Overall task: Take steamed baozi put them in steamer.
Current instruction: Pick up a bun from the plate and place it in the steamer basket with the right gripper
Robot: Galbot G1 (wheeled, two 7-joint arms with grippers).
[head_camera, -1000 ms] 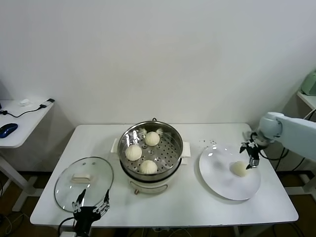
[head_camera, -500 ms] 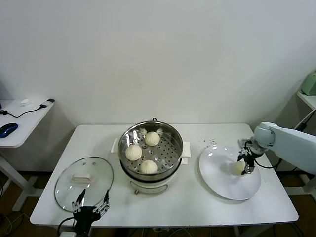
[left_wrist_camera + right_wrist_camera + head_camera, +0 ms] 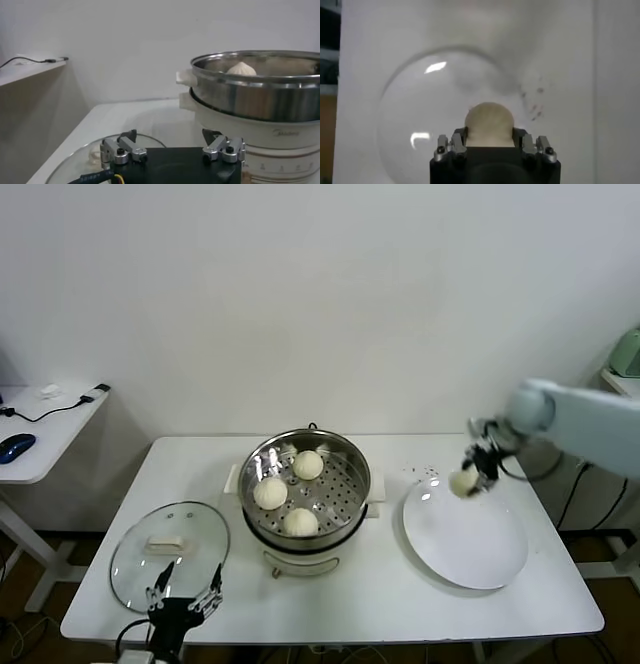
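The right claw (image 3: 473, 475) is holding the last baozi (image 3: 463, 481) pinched between its fingers, lifted clear above the far part of the white plate (image 3: 480, 549), on the side nearest the wall. In the right wrist view the bun (image 3: 489, 124) is sitting snugly between the two fingers, gripped across its round sides low on the dome.

Three more buns are lying on the perforated tray inside the steamer, with free space looking to be on the tray's right part. The bun is probably light and soft, so a firm squeeze would likely dent or tear the skin; holding it across the widest part with gentle pressure seems the safest hold. Its smooth skin may be a little tacky, though the view is too blurred to tell.

The left claw (image 3: 183, 602) is hanging with fingers spread wide at the near edge of the surface (image 3: 200, 474), just by the glass lid (image 3: 170, 554), holding nothing.
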